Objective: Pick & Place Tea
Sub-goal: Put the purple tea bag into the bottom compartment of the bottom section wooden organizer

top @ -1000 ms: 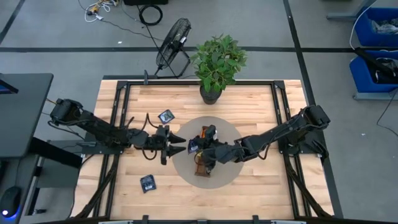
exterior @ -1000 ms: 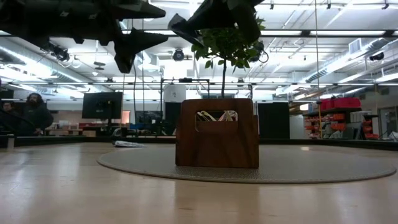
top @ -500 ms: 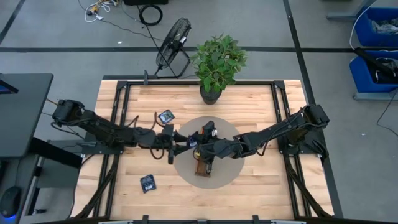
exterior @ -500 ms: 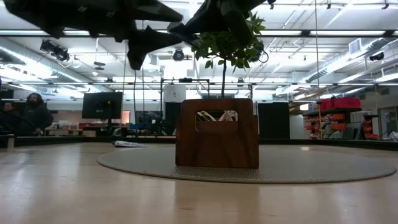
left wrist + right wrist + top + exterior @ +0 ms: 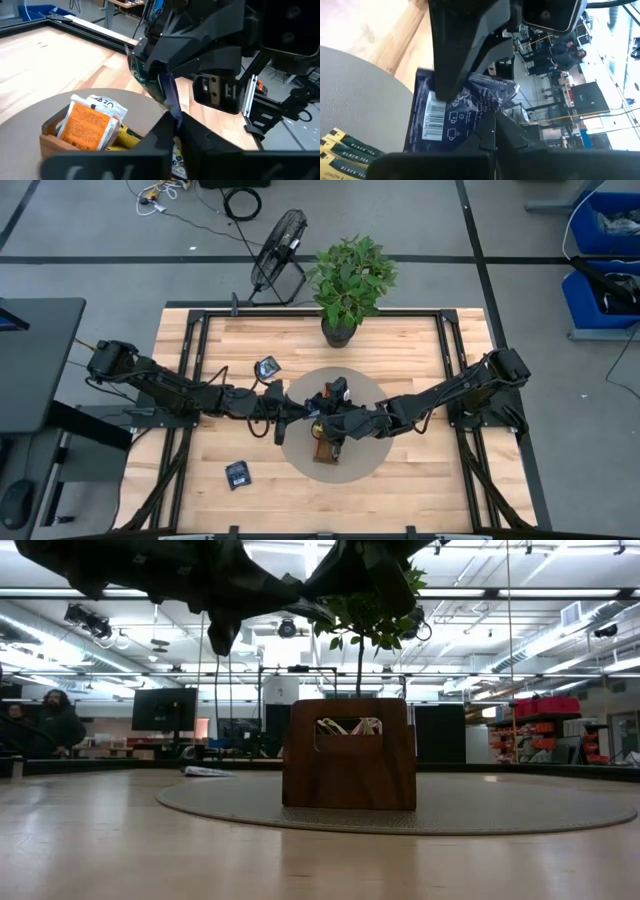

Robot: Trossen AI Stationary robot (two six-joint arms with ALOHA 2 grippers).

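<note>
Two claws meet on one navy sachet

The left claw [image 5: 175, 122] has its dark fingers [image 5: 159, 134] drawn together on the lower edge of a navy sachet [image 5: 169, 95], whose upper part sits in the right claw [image 5: 156, 70] facing it just above. Below, a wooden tray [image 5: 54, 144] holds an upright orange sachet [image 5: 90, 125] with yellow ones [image 5: 125, 136] beside it, on a grey round mat [image 5: 30, 112] over the pale wood worktop [image 5: 50, 55].
</note>
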